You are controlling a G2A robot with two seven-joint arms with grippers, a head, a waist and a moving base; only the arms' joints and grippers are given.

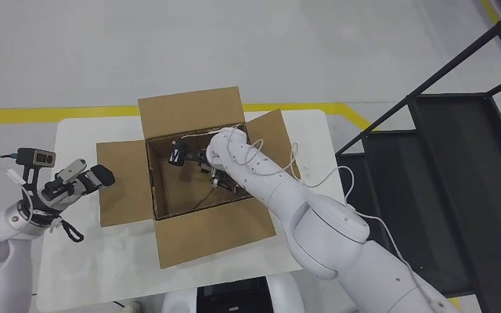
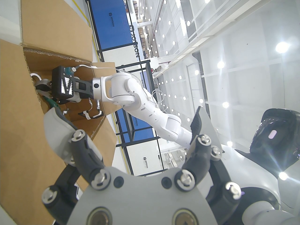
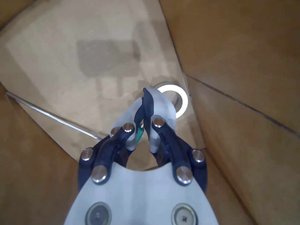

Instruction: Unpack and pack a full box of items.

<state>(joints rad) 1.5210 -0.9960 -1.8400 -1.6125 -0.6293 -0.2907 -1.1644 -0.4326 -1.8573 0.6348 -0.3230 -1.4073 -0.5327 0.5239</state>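
An open cardboard box [image 1: 192,109] stands on the white table [image 1: 78,129]. My right arm reaches down into it. Deep inside, the right gripper [image 3: 143,99] is shut on a small green object [image 3: 140,134], most of which is hidden by the fingers. A white ring [image 3: 184,99] lies on the box floor just beyond the fingertips. The left wrist view looks over the box's edge at the right gripper [image 2: 43,87] and the green object [image 2: 53,103]. My left gripper [image 1: 98,176] hovers over the table to the left of the box, open and holding nothing [image 2: 131,127].
A thin metal rod [image 3: 54,116] lies across the box floor. The four flaps are folded outward, and the left flap [image 1: 121,184] lies just beside my left gripper. A dark metal stair [image 1: 438,156] stands to the right of the table.
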